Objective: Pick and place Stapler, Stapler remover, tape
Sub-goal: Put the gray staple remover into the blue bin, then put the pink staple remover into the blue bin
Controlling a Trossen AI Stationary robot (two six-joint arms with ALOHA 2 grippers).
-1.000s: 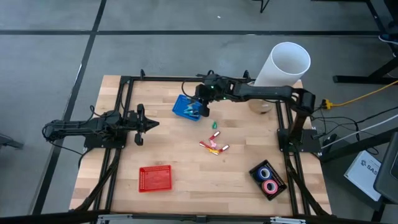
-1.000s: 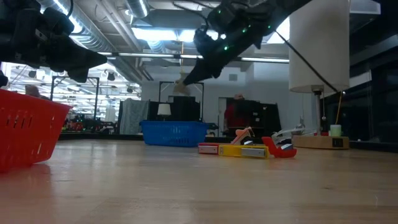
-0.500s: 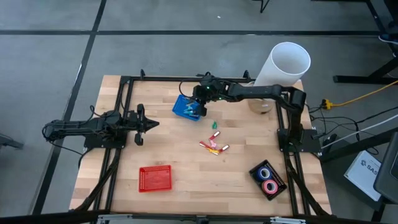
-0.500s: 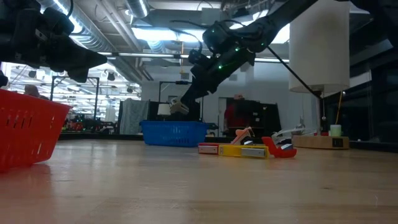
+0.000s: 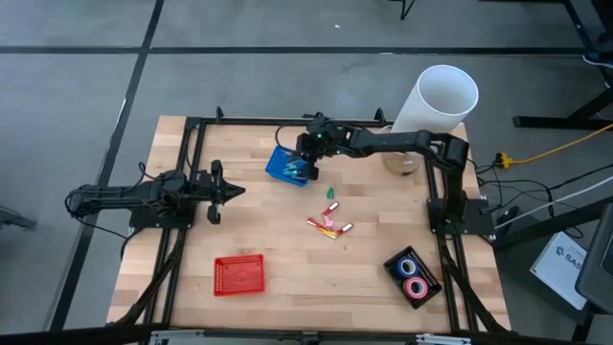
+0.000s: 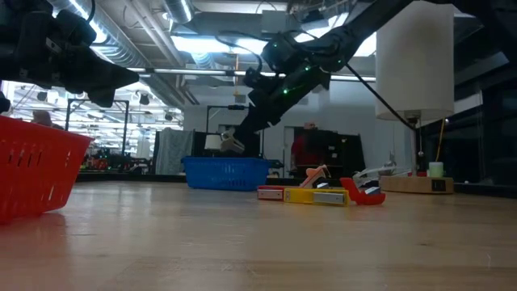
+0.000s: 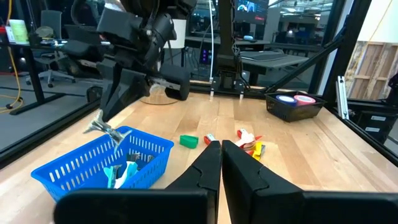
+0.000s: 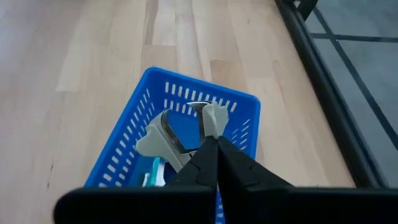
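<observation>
My right gripper (image 8: pixel 216 147) is shut on the stapler remover (image 8: pixel 184 133), a silvery-grey claw, just above the blue basket (image 5: pixel 283 167) at the far middle of the table. The basket holds teal and white pieces (image 7: pixel 124 170). Small red, yellow and pink staplers (image 5: pixel 329 226) lie at the table's middle, with a green piece (image 5: pixel 331 192) beside them. Blue and pink tape rolls sit in a black tray (image 5: pixel 413 276) at the near right. My left gripper (image 5: pixel 236 190) is shut on nothing and waits level at the left. My right gripper pinches the stapler remover between its two fingertips, at its rear by one grey wing (image 8: pixel 214 124). The fingers slant down from the table's right side. The claw end (image 6: pixel 231 141) sticks out ahead of the fingertips and hangs clear over the basket's rim (image 6: pixel 226 161).
A tall white cylinder (image 5: pixel 439 100) stands at the far right corner. A red basket (image 5: pixel 238 274) sits near the front left. Black frame rails (image 5: pixel 196 153) run along the table's left, far and right sides.
My right gripper has gone down toward the blue basket with the stapler remover still in its fingers. The remover now hangs just above the basket's rim; most of the drop came early in the second.
</observation>
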